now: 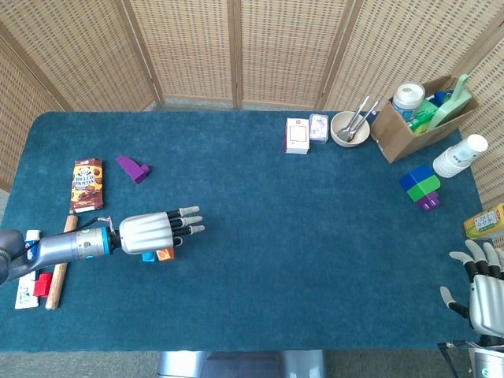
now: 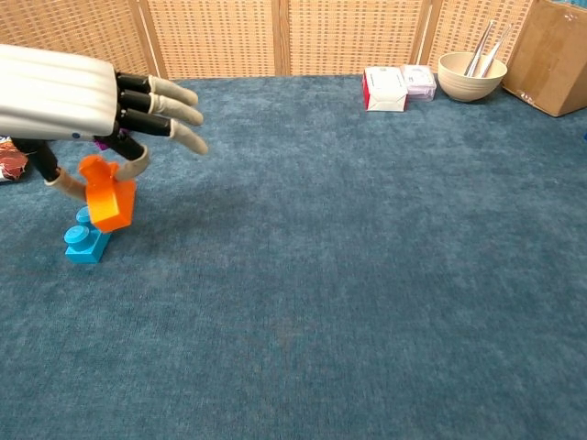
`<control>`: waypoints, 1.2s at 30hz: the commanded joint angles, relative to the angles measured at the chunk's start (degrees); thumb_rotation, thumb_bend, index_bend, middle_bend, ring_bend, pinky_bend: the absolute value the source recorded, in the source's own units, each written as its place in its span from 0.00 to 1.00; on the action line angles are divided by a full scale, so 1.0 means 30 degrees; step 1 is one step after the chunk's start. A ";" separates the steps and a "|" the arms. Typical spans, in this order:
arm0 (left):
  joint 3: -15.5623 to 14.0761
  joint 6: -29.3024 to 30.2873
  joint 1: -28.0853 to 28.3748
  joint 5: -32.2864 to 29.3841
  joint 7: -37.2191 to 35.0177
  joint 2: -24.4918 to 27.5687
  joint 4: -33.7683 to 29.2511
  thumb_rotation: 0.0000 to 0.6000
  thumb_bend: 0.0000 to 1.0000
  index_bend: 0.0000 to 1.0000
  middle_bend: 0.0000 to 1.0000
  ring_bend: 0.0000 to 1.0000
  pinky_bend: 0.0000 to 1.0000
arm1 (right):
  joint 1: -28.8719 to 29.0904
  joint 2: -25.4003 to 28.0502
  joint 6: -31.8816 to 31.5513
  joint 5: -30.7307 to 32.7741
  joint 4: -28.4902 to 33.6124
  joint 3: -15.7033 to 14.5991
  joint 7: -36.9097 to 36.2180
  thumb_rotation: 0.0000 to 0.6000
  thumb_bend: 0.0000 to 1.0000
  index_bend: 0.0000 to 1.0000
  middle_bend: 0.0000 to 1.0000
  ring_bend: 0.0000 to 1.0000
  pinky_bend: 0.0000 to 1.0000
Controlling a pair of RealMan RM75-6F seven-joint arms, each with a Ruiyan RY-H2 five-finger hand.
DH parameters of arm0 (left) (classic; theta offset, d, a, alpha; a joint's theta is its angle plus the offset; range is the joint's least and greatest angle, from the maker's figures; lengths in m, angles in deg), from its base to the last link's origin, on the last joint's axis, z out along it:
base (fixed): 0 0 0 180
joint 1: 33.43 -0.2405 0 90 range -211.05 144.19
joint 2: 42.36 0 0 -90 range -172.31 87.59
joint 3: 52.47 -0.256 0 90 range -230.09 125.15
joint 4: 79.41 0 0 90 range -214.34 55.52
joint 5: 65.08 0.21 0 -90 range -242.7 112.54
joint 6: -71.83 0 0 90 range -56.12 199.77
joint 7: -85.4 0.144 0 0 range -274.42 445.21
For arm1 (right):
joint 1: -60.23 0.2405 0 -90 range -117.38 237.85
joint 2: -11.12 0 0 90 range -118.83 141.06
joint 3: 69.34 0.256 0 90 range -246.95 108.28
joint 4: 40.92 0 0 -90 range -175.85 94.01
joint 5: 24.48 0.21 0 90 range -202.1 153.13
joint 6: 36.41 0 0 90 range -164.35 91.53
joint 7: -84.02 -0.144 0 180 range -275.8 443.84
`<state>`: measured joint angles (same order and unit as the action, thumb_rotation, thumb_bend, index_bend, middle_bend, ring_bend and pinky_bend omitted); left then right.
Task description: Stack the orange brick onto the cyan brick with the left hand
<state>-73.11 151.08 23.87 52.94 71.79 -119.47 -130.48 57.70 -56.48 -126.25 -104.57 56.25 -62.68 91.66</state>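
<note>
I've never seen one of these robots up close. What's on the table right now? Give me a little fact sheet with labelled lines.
Left hand: pinches the orange brick, other fingers spread
Orange brick: lifted, just above the cyan brick, not pressed on yet
Cyan brick: flat on the blue table, partly hidden behind the orange one
Right hand: at the table's near right corner, fingers apart, holding nothing
Back right of table: bowl with utensils, cardboard box
Left of table: snack packet, purple piece
</note>
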 commanded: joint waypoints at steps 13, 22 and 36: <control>0.0024 -0.0349 -0.0392 0.0262 -0.0138 0.0418 0.0144 1.00 0.24 0.71 0.15 0.00 0.00 | 0.0090 -0.0117 0.0049 0.0166 -0.0170 0.0021 0.0033 1.00 0.22 0.29 0.16 0.00 0.00; -0.0026 -0.0363 -0.0823 0.0335 -0.0257 0.0588 0.0309 1.00 0.24 0.71 0.15 0.00 0.00 | 0.0191 -0.0217 0.0153 0.0297 -0.0300 0.0059 0.0031 1.00 0.22 0.29 0.16 0.00 0.00; -0.0232 -0.0723 -0.1338 0.0581 -0.0169 0.0659 0.0459 1.00 0.24 0.71 0.15 0.01 0.00 | 0.0286 -0.0328 0.0208 0.0288 -0.0423 0.0022 -0.0052 1.00 0.22 0.29 0.16 0.00 0.00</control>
<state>-73.79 148.97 19.89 54.65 71.30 -117.43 -129.15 58.56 -57.47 -125.63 -103.70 54.98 -62.61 91.49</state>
